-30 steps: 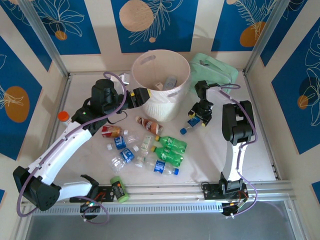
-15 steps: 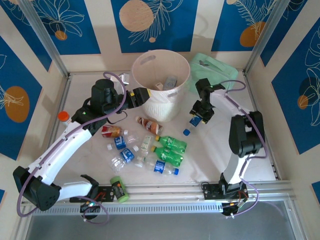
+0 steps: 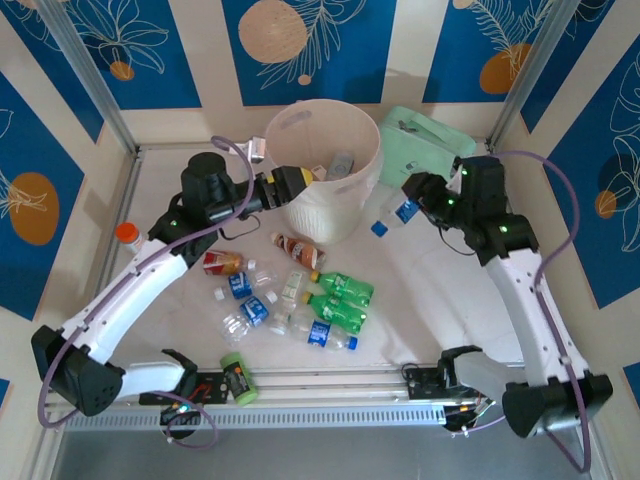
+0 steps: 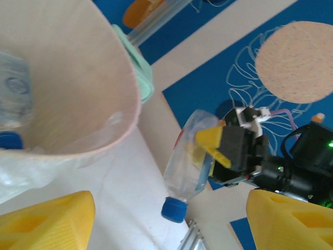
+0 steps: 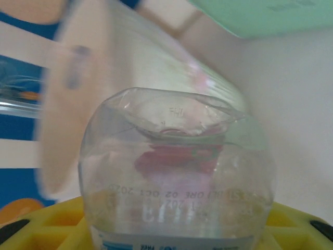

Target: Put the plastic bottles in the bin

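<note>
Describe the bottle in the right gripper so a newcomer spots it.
Find the pale pink bin at the far middle of the table. Just right of it, the right gripper grips a clear bottle with blue label and cap. It alone hangs in the air; most other bottles lie on the table before the bin.

Clear bottle (image 5: 177, 177), faint date print, "02 OCT"

Walls (image 3: 340, 80) on three sides: blue panels, peach discs, white leaf outlines, cream stripes. White table (image 3: 425, 295); aluminium rail (image 3: 330, 380) along near edge.
</note>
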{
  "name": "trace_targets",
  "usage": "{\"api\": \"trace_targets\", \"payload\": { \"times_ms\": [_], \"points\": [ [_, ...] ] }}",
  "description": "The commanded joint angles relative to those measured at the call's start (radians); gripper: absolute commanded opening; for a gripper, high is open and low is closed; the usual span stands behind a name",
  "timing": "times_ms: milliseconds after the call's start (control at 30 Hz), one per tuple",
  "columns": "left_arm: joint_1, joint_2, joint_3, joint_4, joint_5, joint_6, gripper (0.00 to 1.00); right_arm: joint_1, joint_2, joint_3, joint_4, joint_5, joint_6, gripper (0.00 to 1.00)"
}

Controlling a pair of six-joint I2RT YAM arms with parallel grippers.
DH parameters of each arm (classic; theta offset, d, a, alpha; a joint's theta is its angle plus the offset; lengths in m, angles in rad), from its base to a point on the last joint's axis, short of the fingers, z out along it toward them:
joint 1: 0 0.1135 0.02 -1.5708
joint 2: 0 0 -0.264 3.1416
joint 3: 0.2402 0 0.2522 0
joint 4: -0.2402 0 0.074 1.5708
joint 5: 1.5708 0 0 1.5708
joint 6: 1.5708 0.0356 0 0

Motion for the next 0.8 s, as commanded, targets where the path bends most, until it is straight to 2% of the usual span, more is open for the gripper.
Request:
{"api": "trace_targets", "payload": {
  "times_ms": [0,133,233,433,767],
  "points": [
    [-0.065,0.031,0.041,0.139,0.101,-0.027,0.77,-0.005,-0.018,-0.014,0.173,-0.154,0.08,0.51],
    [-0.143,0.088,0.054,0.26,0.173,-0.062,0.77,-0.006,-0.032,-0.024,0.304,-0.216,0.175,0.51],
    [-0.174,0.111,0.068,0.276,0.188,-0.053,0.77,-0.008,-0.03,-0.026,0.381,-0.264,0.237,0.51],
    [-0.181,0.126,0.077,0.286,0.205,-0.052,0.77,-0.01,-0.029,-0.038,0.464,-0.304,0.309,0.51],
    [-0.191,0.152,0.081,0.324,0.246,-0.079,0.65,-0.002,-0.014,-0.062,0.526,-0.33,0.358,0.51]
  ]
}}
